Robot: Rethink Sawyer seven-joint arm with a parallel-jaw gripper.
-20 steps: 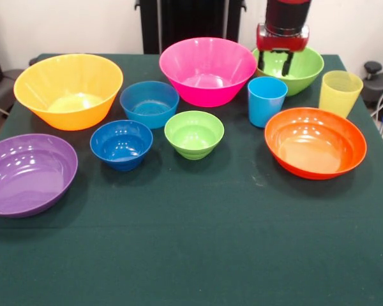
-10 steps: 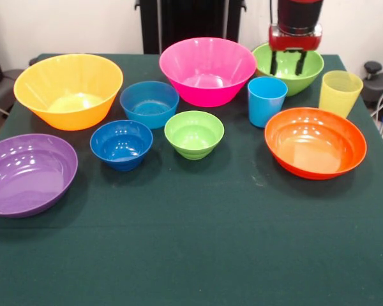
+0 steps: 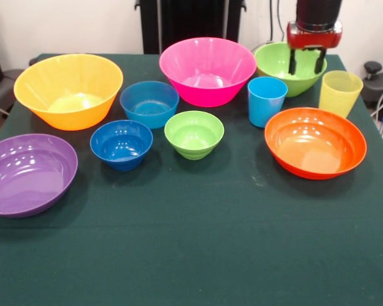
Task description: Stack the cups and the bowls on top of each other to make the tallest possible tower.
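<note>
Nothing is stacked yet. From left to right, the purple bowl, yellow-orange bowl, dark blue bowl, light blue bowl, small green bowl, pink bowl, blue cup, orange bowl and yellow cup sit separately on the table. The gripper hangs empty, fingers apart, over the large green bowl. All the stacking is left.

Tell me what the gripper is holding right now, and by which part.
Nothing. The gripper hangs open and empty above the green bowl, with no cup or bowl between its fingers.
</note>
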